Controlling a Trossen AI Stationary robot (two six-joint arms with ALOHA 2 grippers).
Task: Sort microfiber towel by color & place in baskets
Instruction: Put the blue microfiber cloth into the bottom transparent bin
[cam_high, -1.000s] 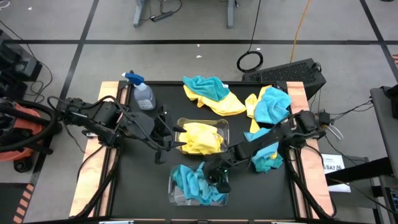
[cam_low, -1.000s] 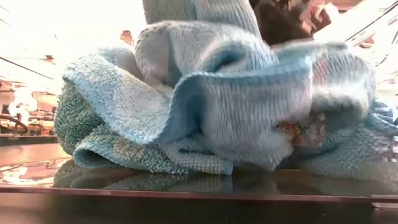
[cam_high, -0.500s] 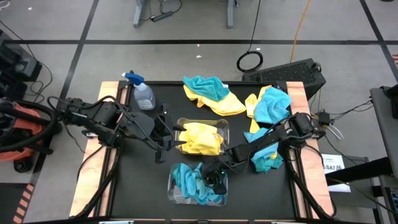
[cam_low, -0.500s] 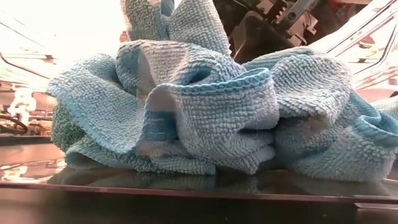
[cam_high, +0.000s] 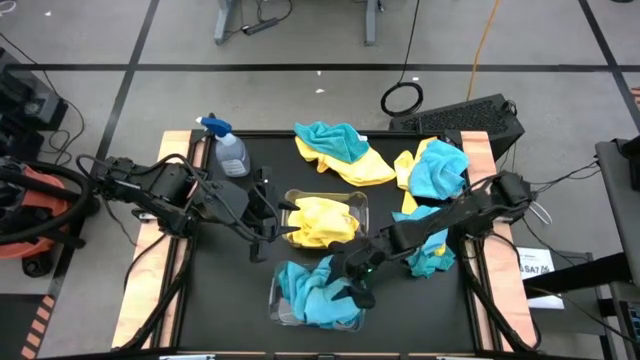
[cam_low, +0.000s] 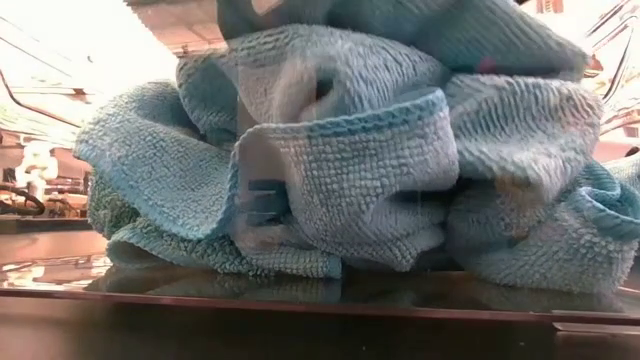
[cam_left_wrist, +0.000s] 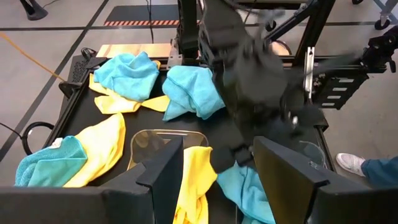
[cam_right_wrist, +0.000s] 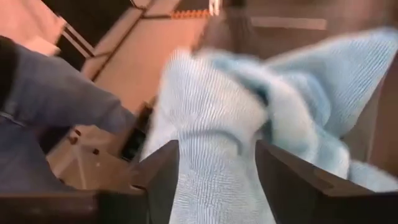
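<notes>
Standing at the far left corner of the black table (cam_high: 220, 250) is a clear spray bottle (cam_high: 230, 152) with a blue trigger, well apart from the cloths. A bulky black box (cam_high: 470, 115) lies on the floor beyond the far right corner.

Two clear baskets sit mid-table. The far basket (cam_high: 352, 202) holds yellow towels (cam_high: 322, 222); the near basket (cam_high: 285, 312) holds a heap of teal towels (cam_high: 315, 292), how many I cannot tell. In the low view this teal heap fills the picture, ribbed and crumpled, hiding the table behind it.

Loose cloths lie in three groups: a teal towel (cam_high: 335, 140) over a yellow towel (cam_high: 365, 168) at the far edge, a teal-and-yellow pile (cam_high: 432, 168) at the far right, and a teal cloth (cam_high: 428, 262) at the right under the right arm.

The right gripper (cam_high: 352, 285) hangs over the near basket, just above the teal heap; its fingers (cam_right_wrist: 163, 171) stand apart, with teal cloth showing between them, and nothing looks pinched. The left gripper (cam_high: 268, 222) waits just left of the far basket, fingers (cam_left_wrist: 165, 177) apart and empty. The left wrist view sees the right arm blocking much of the near basket.
</notes>
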